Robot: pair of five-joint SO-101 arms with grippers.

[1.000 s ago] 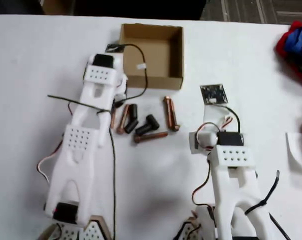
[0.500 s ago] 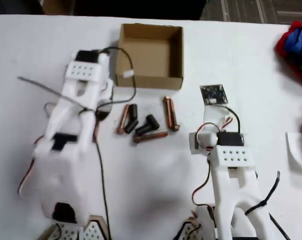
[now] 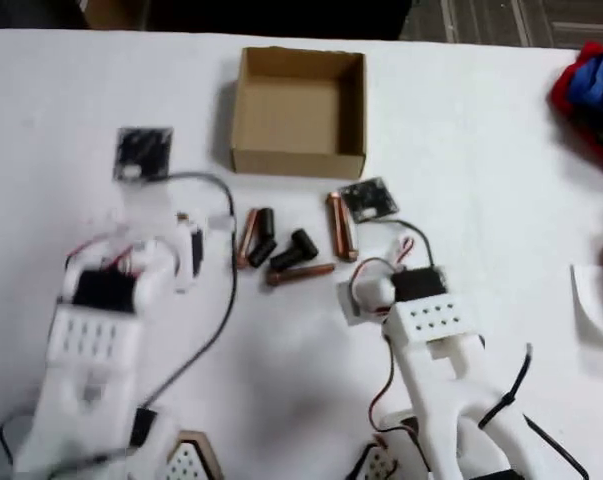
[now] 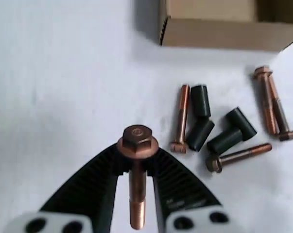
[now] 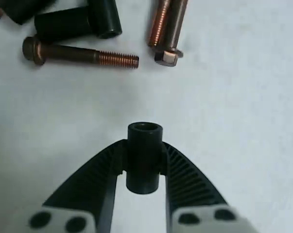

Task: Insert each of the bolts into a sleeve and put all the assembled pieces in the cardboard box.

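My left gripper (image 4: 137,158) is shut on a copper bolt (image 4: 136,189), its hex head past the fingertips. It hangs over bare table, short of the pile. The pile holds a single bolt (image 4: 180,119), another bolt (image 4: 239,157), a pair of bolts (image 4: 271,104) and black sleeves (image 4: 200,116). My right gripper (image 5: 144,145) is shut on a black sleeve (image 5: 144,158), held upright just short of a threaded bolt (image 5: 80,53). In the high view the cardboard box (image 3: 299,160) stands beyond the pile (image 3: 286,245), with the left arm (image 3: 91,340) at the near left and the right arm (image 3: 431,325) at the near right.
A red and blue cloth (image 3: 591,75) lies at the far right edge, and a white object (image 3: 596,300) sits lower on that edge. White table spreads open to the left of the box and in front of the pile.
The left arm has pulled back from beside the box to the near left, carrying a bolt. The right arm has shifted left toward the pile.
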